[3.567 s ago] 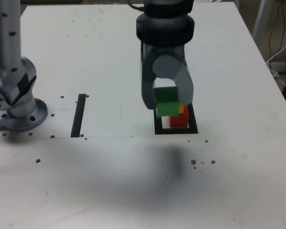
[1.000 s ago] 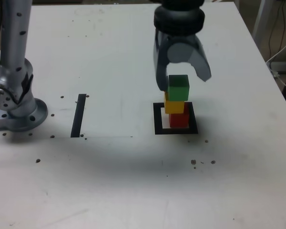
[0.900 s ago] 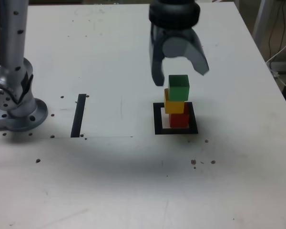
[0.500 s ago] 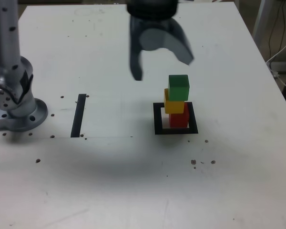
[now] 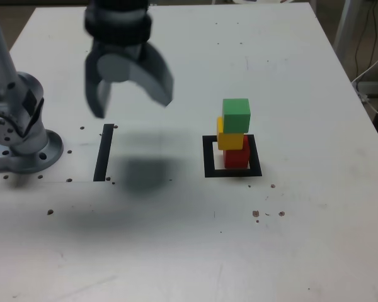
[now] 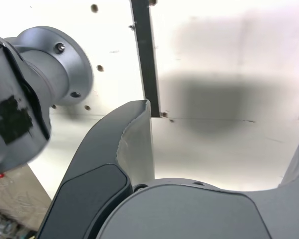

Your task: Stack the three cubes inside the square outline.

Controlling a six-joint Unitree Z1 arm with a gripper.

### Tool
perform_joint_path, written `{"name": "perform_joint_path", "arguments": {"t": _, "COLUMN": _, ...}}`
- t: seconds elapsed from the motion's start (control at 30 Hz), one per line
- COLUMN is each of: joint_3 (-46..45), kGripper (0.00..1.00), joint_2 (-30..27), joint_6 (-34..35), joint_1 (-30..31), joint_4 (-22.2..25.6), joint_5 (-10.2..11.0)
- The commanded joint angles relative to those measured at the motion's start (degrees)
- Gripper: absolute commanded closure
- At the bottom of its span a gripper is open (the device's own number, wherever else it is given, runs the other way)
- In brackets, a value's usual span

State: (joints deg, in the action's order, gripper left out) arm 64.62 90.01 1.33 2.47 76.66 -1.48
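A tower of three cubes stands inside the black square outline (image 5: 208, 157) in the exterior view: the red cube (image 5: 237, 155) at the bottom, the yellow cube (image 5: 230, 139) on it, the green cube (image 5: 236, 116) on top, each slightly offset. My gripper (image 5: 132, 100) hangs open and empty well to the exterior view's left of the tower, above the table near the black strip. The wrist view shows my open gripper (image 6: 224, 129) with one finger (image 6: 134, 144) over bare table; no cubes appear there.
A narrow black strip (image 5: 104, 151) lies on the white table (image 5: 302, 239), also seen as the black strip (image 6: 145, 55) from the wrist. The arm's grey base (image 5: 19, 135) stands at the exterior view's left edge. Cables hang past the table's right edge.
My gripper let go of the green cube on top of the yellow one, rose, and swung away to the exterior view's left. The tower has stayed put.
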Motion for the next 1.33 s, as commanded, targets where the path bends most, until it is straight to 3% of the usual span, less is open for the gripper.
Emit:
{"name": "perform_joint_path", "arguments": {"t": 0.0, "joint_3": -2.84, "kGripper": 0.00, "joint_2": -0.78, "joint_6": -0.36, "joint_1": -0.07, "joint_4": -1.98, "joint_5": -0.24}}
{"name": "perform_joint_path", "arguments": {"t": 0.23, "joint_3": -11.93, "kGripper": 0.00, "joint_2": -1.33, "joint_6": -1.24, "joint_1": -0.54, "joint_4": -8.64, "joint_5": -0.92}}
{"name": "perform_joint_path", "arguments": {"t": 0.73, "joint_3": -17.14, "kGripper": 0.00, "joint_2": -3.27, "joint_6": -0.92, "joint_1": -0.80, "joint_4": -5.86, "joint_5": -0.37}}
{"name": "perform_joint_path", "arguments": {"t": 0.97, "joint_3": -17.81, "kGripper": 0.00, "joint_2": -4.74, "joint_6": -0.89, "joint_1": -0.79, "joint_4": -7.62, "joint_5": 0.19}}
{"name": "perform_joint_path", "arguments": {"t": 1.13, "joint_3": -17.87, "kGripper": 0.00, "joint_2": -4.99, "joint_6": -0.89, "joint_1": -0.83, "joint_4": -11.87, "joint_5": 2.49}}
{"name": "perform_joint_path", "arguments": {"t": 1.3, "joint_3": -19.61, "kGripper": 0.00, "joint_2": -5.73, "joint_6": -0.89, "joint_1": -1.22, "joint_4": -17.39, "joint_5": 7.34}}
